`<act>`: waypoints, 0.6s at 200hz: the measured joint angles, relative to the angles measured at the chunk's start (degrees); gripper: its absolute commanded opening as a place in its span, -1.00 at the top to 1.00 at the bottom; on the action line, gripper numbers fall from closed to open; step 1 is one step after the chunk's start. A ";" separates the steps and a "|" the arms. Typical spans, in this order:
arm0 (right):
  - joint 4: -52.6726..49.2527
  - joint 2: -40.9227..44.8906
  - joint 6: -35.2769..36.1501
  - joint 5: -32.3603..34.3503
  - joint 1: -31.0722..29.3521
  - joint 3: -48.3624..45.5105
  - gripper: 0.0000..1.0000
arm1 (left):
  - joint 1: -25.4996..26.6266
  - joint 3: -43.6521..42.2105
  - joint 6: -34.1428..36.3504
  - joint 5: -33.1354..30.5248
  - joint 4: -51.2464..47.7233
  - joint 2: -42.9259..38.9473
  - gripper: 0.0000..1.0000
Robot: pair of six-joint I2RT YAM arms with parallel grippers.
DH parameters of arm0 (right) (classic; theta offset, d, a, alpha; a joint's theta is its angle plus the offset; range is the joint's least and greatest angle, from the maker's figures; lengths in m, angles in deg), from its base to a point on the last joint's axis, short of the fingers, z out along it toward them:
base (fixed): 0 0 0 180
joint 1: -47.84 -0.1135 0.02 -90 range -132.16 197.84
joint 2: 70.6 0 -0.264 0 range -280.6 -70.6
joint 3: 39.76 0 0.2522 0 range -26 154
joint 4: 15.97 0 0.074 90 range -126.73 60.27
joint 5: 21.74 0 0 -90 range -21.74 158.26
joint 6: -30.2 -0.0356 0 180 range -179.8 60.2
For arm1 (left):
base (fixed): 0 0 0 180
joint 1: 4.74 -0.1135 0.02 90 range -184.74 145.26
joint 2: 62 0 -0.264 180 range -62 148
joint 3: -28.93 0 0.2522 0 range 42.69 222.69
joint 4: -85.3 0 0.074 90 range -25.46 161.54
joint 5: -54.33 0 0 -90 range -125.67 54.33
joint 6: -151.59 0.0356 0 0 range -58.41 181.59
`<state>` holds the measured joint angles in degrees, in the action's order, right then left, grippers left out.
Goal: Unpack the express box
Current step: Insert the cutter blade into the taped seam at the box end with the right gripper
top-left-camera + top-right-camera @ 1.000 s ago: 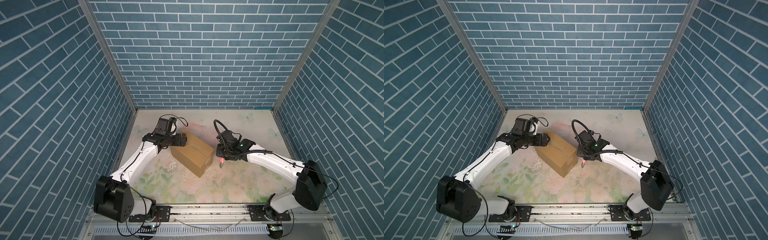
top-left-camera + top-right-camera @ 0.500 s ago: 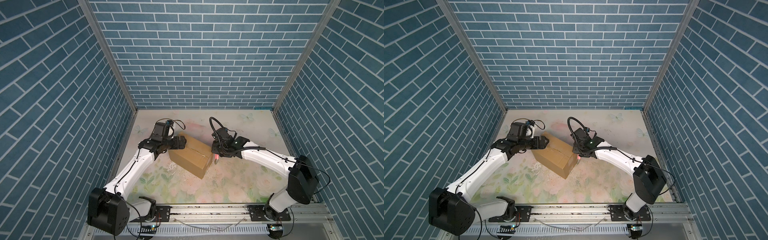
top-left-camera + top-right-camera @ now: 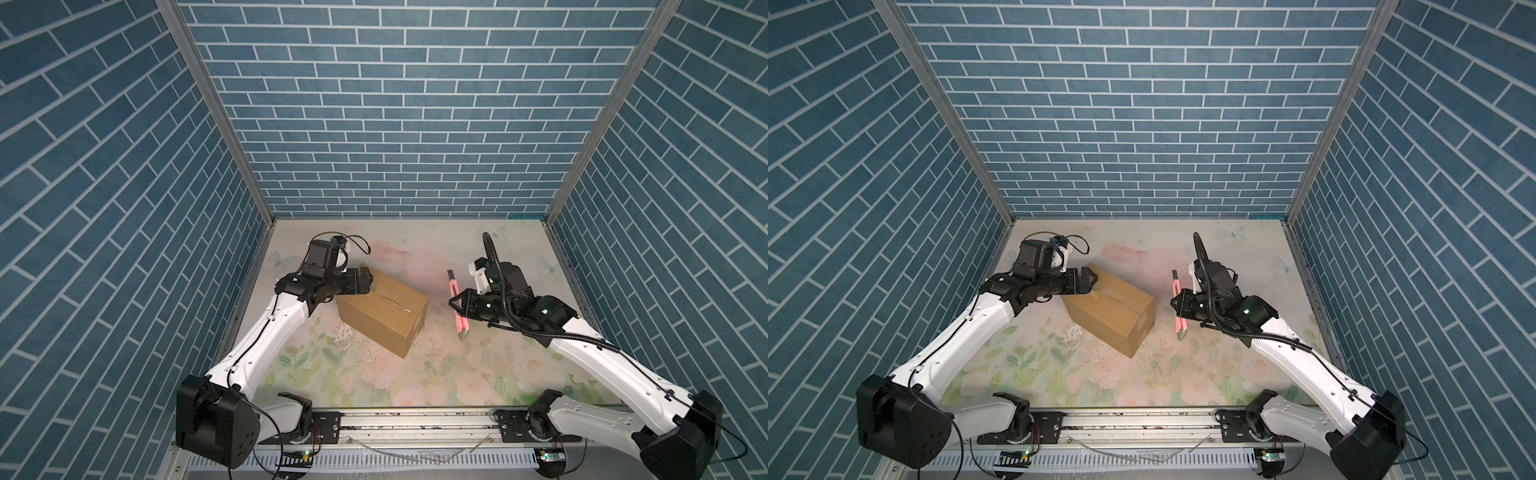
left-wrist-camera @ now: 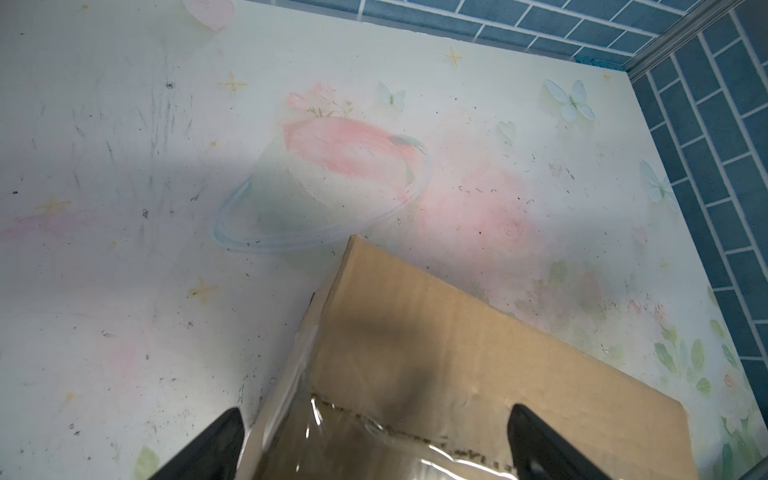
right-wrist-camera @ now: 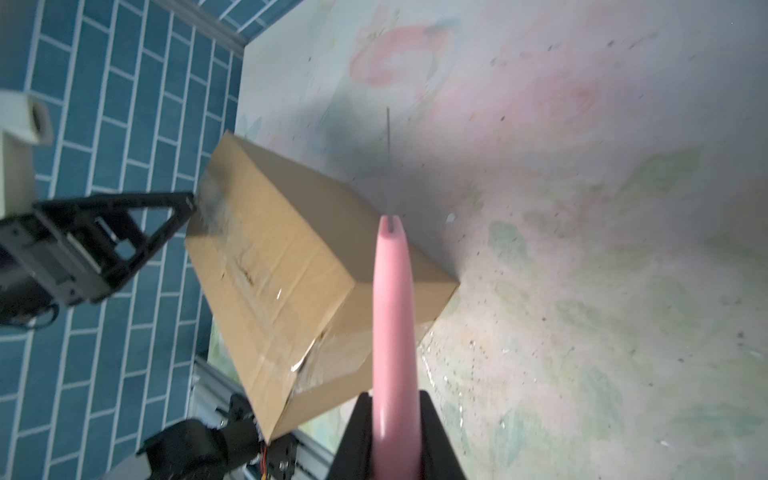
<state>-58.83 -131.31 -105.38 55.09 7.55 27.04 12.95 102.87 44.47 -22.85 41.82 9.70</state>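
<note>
The express box (image 3: 384, 316) sits left of centre in both top views, flaps flat and shut. Its taped seam looks ragged, probably slit already. The right gripper (image 3: 457, 301) clamps a pink utility knife (image 3: 454, 286), held apart to the box's right. The left gripper (image 3: 369, 281) gapes wide, straddling the box's upper-left end. Lifting the flaps and emptying it remain.

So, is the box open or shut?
Shut: the box has a flat top, closed along its seam. Whether the tape is cut through, I cannot tell.
</note>
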 measured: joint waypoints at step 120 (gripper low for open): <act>19.85 10.01 -10.78 -13.49 -4.07 -20.65 1.00 | 0.00 -1.09 -1.57 -1.97 0.48 -3.13 -0.99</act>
<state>-38.99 -121.30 -116.16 41.61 3.48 6.38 12.95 101.78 42.89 -24.82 42.30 6.58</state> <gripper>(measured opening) 0.163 0.996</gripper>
